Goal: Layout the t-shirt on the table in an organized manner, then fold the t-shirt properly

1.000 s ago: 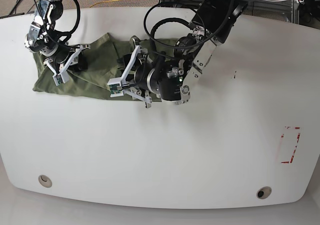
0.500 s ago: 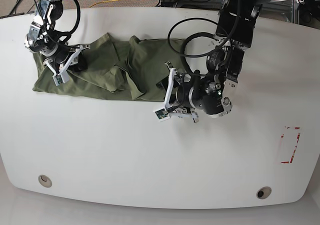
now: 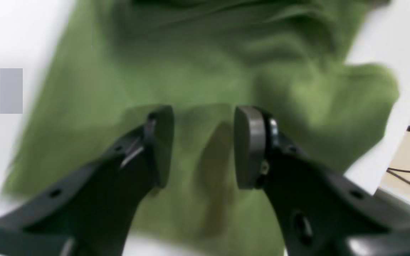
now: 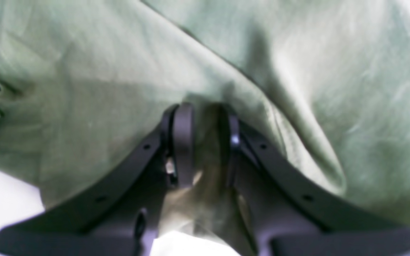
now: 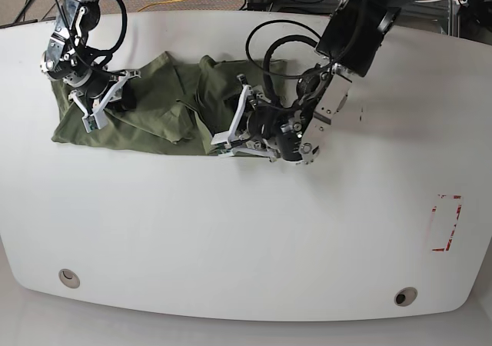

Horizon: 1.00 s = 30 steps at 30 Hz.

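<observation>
My right pincer [image 4: 205, 142] is pinching a fold of the shirt [image 5: 154, 104], which is lying rumpled on the tabletop [image 5: 231, 238]. My left pincer [image 3: 203, 145] is spread wide, hovering just above the shirt's near edge, gripping nothing.

I've got the glossy white table [image 5: 231, 231] carrying the olive t-shirt [image 5: 154, 108], rumpled near its far left corner, with a red tape rectangle [image 5: 447, 223] by its right edge.

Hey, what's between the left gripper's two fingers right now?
Nothing gripped: in the left wrist view the left gripper is open, with the t-shirt showing blurred through the gap.
</observation>
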Motion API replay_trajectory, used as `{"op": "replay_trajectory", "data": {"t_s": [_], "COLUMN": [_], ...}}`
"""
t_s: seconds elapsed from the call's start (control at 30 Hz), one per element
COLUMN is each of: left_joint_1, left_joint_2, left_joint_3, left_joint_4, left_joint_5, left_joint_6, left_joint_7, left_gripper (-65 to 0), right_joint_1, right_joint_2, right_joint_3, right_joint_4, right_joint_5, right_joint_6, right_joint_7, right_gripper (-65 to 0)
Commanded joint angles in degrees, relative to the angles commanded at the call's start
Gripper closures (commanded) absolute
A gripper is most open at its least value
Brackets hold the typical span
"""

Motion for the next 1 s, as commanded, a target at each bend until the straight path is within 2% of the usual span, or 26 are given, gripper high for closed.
{"op": "replay_trajectory", "data": {"t_s": [0.27,0.47,0.7,0.93,1.0], "left_joint_1": [-2.11,-3.60,-5.63,-3.16,-1.76], "left_joint_2": [3.77,3.77,3.77,3.60,1.67], "left_joint_3": [0.35,0.35,4.22,4.13,4.22], "left_joint_4": [-1.32,-1.41,-0.79,8.53,11.34], "left_joint_5": [0.09,0.09,-0.35,-0.09,-0.09], "left_joint_6": [0.00,0.00,0.00,0.00,0.00], "left_joint_7": [-0.97,-1.41,-6.77,-7.30,-7.30], "left_gripper": [-24.4,-24.4,-24.4,-24.4,-24.4], "right_joint_1": [-0.09,-0.18,-0.09,0.00,0.00], "right_joint_2": [-0.18,-0.18,-0.18,-0.18,-0.18], "right_joint_3": [0.00,0.00,0.00,0.00,0.00], "right_joint_4": [0.00,0.00,0.00,0.09,0.26], "right_joint_5": [-0.09,-0.09,-0.09,-0.09,0.00], "right_joint_6": [0.00,0.00,0.00,0.00,0.00], "right_joint_7": [0.00,0.00,0.00,0.00,0.00], "right_gripper": [-12.2,-12.2,-12.2,-12.2,-12.2]}}
